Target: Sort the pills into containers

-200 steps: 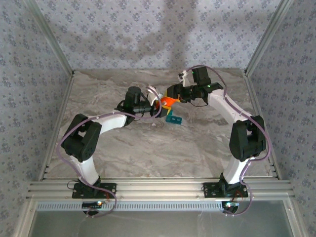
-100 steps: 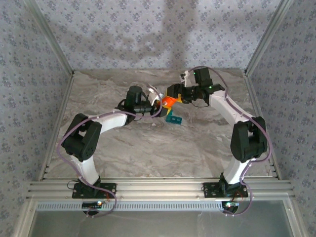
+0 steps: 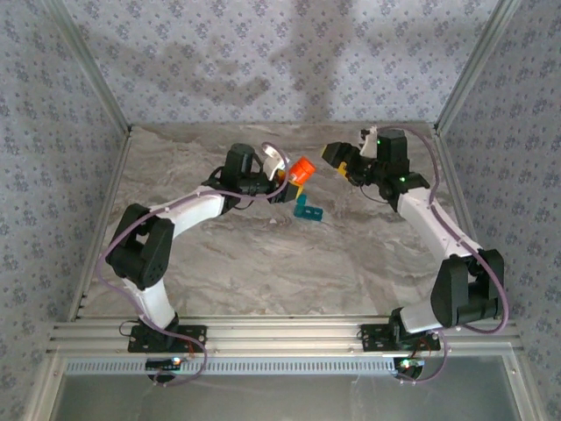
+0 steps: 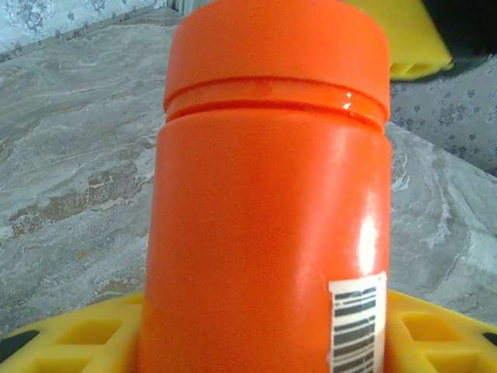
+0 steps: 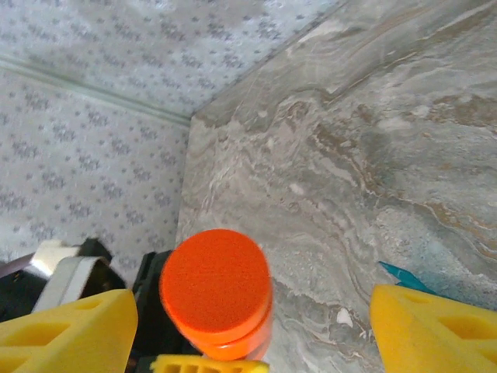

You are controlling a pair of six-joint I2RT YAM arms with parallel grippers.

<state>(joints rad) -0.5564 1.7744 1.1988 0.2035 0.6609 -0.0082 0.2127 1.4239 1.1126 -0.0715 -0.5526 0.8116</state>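
At the desk's far middle, the left gripper has its jaws clamped on the capped orange bottle. The teal pill organiser lies just nearer. To the right, the right gripper has its jaws spread, empty.

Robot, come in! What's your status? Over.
Left gripper shut on orange bottle, cap on. Right gripper open, apart from it. Pill organiser on table. No obstacle seen.

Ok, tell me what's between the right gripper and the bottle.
Nothing. In the top view, the stretch between the right gripper and the bottle is bare table.
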